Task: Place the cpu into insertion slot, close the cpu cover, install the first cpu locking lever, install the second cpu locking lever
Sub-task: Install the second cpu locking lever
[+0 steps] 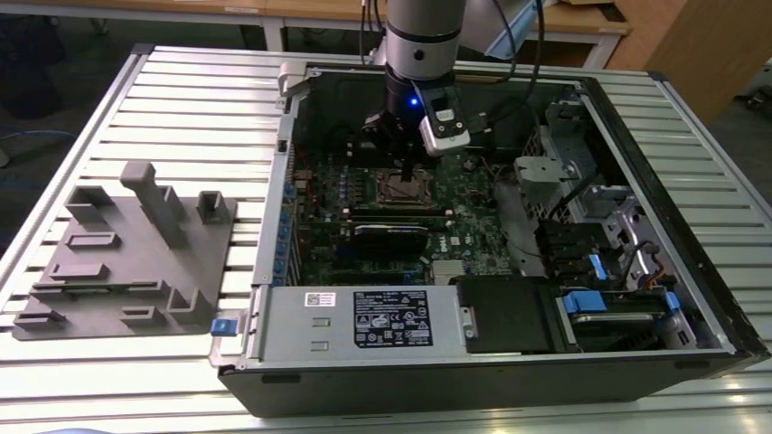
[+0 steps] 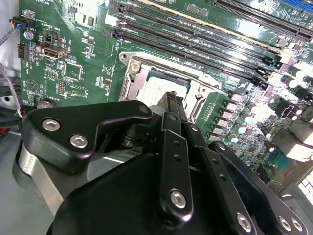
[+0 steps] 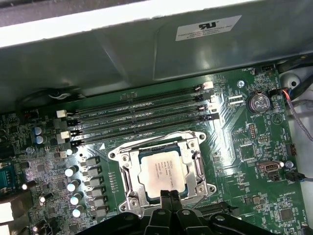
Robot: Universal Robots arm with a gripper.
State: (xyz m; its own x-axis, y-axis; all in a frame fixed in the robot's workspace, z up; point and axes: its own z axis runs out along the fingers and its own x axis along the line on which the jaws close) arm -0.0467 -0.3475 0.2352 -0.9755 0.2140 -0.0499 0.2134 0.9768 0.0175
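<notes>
The end effector (image 3: 168, 195) reaches down into an open computer case (image 1: 362, 384) that lies on the slatted tabletop (image 1: 181, 108), towards the tabletop's edge on the exterior view's right. Its fingers are pressed together into one narrow tip, and that tip sits at the rim of the insertion slot (image 1: 392, 192) on the green circuit board (image 3: 254, 147).

The cpu (image 3: 161, 171) is already seated in the slot, its dull silver top facing up and level with the board. The cpu cover (image 3: 131, 171) lies flat around it – the chip shows through the square window. In both wrist views the tip meets the edge of the chip nearest the camera, though whether it touches chip or cover I cannot tell.

Four long black memory slots (image 3: 146, 115) run just beside the socket, on the side away from the tip.

A grey moulded fixture (image 1: 121, 244) rests well apart from the case – near the tabletop's edge on the exterior view's left.
</notes>
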